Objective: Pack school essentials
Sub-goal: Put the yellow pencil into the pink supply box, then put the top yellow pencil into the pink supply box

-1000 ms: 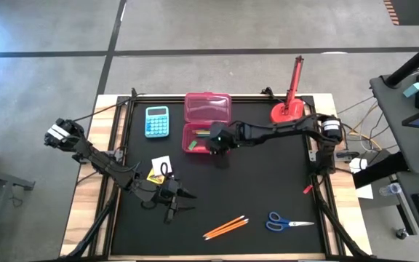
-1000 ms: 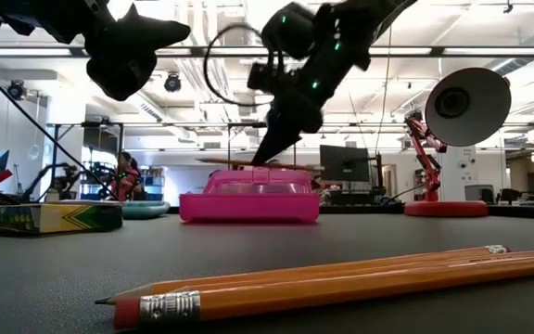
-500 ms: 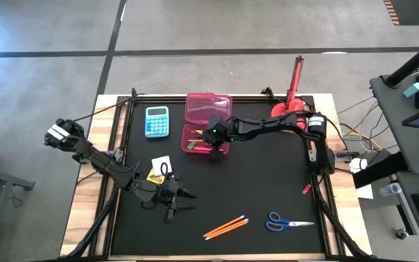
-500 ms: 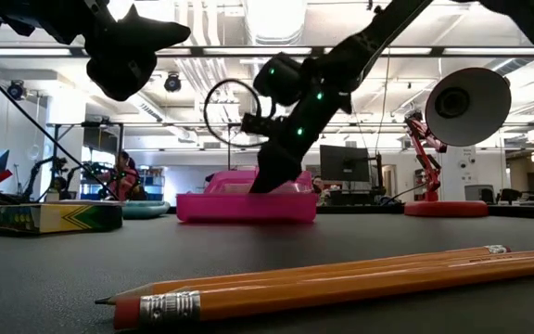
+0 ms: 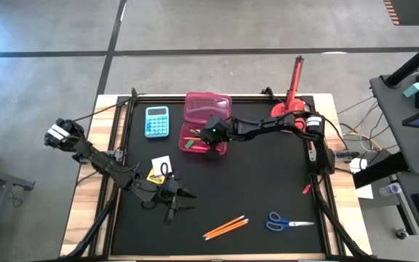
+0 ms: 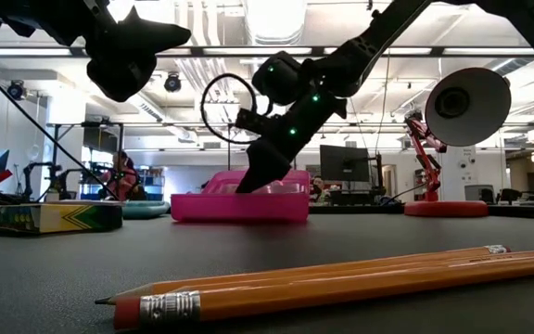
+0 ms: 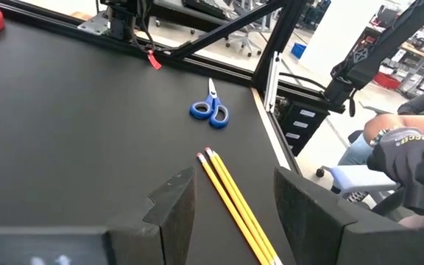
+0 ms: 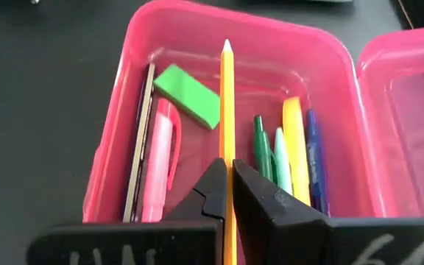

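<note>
The translucent pink case (image 5: 207, 124) lies open, its lid toward the far edge. My right gripper (image 5: 211, 140) reaches down into its tray (image 8: 116, 147), shut on an orange pencil (image 8: 227, 103). In the tray lie a green eraser (image 8: 188, 96), a pink pen (image 8: 160, 158), green, teal and blue pens (image 8: 278, 158) and a yellow one (image 8: 293, 132). Two orange pencils (image 5: 225, 227) and the blue-handled scissors (image 5: 289, 222) lie flat near the near edge. The white-and-yellow pack (image 5: 158, 169) lies beside my left gripper (image 5: 184, 201), which hovers open. My right gripper pinches the orange pencil between its two fingers (image 8: 213, 184), with the shaft (image 8: 227, 147) running along the fingers and out ahead of them. It comes slanting down from the table's right. The sharpened tip (image 8: 227, 47) reaches the tray's left end wall, above the other items.
The light-blue calculator (image 5: 157, 121) lies left of the case. A red desk lamp (image 5: 289, 102) stands at the far right corner. A person's gloved hand (image 7: 411, 154) shows beyond the table's edge. Bare black mat lies in the middle (image 5: 253, 182).
My right gripper, still shut on the pencil, has gone down and toward the table's left, from above the case into its tray, and the pencil has tipped from level to slanting down. The case has slid slightly toward the left.
</note>
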Available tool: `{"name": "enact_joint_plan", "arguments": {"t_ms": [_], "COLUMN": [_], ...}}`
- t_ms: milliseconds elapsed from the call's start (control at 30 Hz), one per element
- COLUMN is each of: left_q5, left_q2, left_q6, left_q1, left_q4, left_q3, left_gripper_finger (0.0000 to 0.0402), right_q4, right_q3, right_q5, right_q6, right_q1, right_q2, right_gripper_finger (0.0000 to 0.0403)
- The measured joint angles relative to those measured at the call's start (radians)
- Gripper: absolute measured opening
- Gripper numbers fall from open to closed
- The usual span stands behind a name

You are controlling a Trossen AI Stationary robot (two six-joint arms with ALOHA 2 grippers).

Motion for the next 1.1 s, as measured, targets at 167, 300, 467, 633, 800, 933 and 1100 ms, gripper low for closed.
{"name": "enact_joint_plan", "arguments": {"t_ms": [167,300,467,633,800,933,1100], "left_q5": [0.000,0.000,0.000,0.000,0.000,0.000,0.000], "left_q2": [0.000,0.000,0.000,0.000,0.000,0.000,0.000], "left_q6": [0.000,0.000,0.000,-0.001,-0.001,-0.002,-0.002], "left_q1": [0.000,0.000,0.000,0.000,0.000,0.000,0.000], "left_q4": [0.000,0.000,0.000,0.000,0.000,0.000,0.001], "left_q3": [0.000,0.000,0.000,0.000,0.000,0.000,0.000], "left_gripper_finger": [0.0164,0.0164,0.0164,0.0164,0.0164,0.0164,0.0164], "right_q4": [-0.005,-0.012,-0.011,-0.019,-0.079,-0.242,-0.403], "right_q3": [0.000,-0.004,-0.005,-0.005,0.003,0.052,0.052], "right_q5": [-0.025,-0.026,-0.026,-0.026,-0.019,-0.014,-0.015], "right_q6": [0.013,0.040,0.074,0.080,0.080,0.080,0.082], "right_q1": [0.000,0.000,0.002,0.003,0.003,0.006,0.061], "right_q2": [0.001,0.001,0.001,0.001,0.000,-0.044,-0.143], "right_gripper_finger": [0.0008,0.0008,0.0019,0.0058,0.0104,0.0129,0.0130]}}
